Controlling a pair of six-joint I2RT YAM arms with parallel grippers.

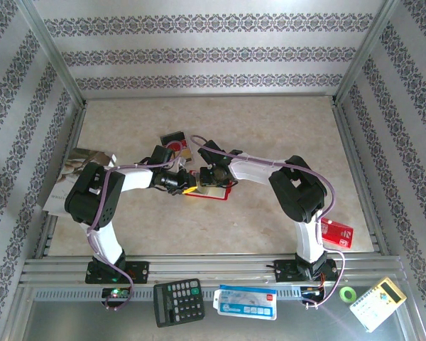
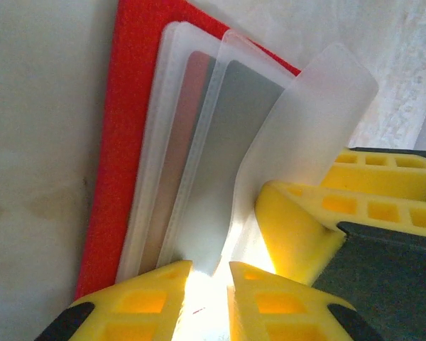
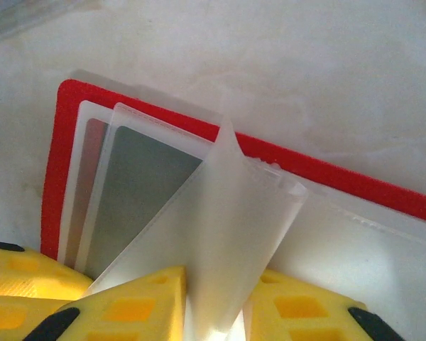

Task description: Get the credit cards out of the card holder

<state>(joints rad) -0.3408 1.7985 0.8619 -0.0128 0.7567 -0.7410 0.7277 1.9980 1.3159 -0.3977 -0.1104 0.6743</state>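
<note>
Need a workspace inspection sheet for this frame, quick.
Surface: beige table, nothing spilled seen.
Job's things: red card holder open; grey card in its clear pockets; loose cards lying beyond it.
Clutter: booklet, red box, calculator, blue-white packet, green tape roll, yellow-white device.
Grippers: left gripper and right gripper both at the holder's pockets; grip unclear.
Cables: purple cables along both arms.
Surroundings: patterned walls, metal frame.

Here's the card holder [image 2: 124, 142]: the cover is matt red and faintly fuzzy, like felt. Its pockets [image 2: 319, 121] are frosted, translucent soft plastic. The grey credit card [image 2: 234, 142] looks smooth with a dull sheen. The left pincer [image 2: 208, 273] has matt yellow moulded plastic fingers [image 2: 142, 302]. The surface [image 2: 35, 142] is pale, marbled, smooth.
</note>
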